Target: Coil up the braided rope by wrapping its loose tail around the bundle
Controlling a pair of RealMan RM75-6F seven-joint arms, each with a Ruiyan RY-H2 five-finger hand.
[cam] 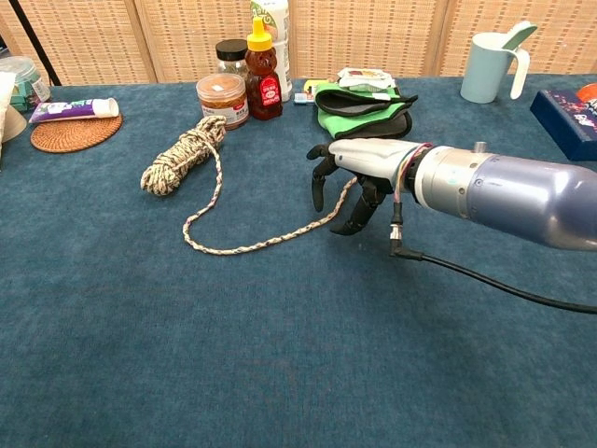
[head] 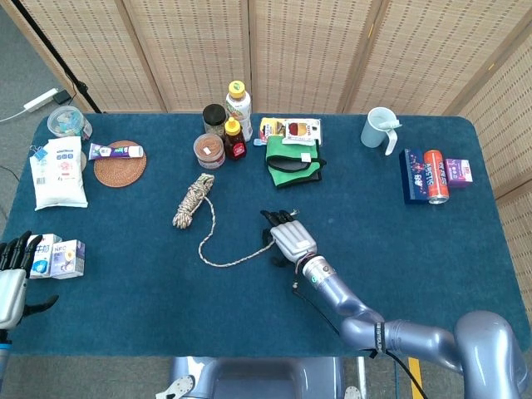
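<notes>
The right hand (cam: 359, 177) has a silver-white back and black fingers (cam: 317, 187). Its forearm (cam: 508, 194) is glossy blue-grey metal with coloured wires at the wrist and a black cable (cam: 485, 280). The left hand (head: 12, 283) looks alike.

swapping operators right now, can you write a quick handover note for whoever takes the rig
Right hand: fingers spread and pointing down over the loose tail near its free end; no grip visible.
Left hand: open, holding nothing, at the table's near left edge beside small boxes.
Rope: coiled bundle lies in front of the jars; the tail runs from it in a loop across the cloth to the right hand.
Done: nothing wrapped.
Left: grip the tail, wrap it around the bundle.
</notes>
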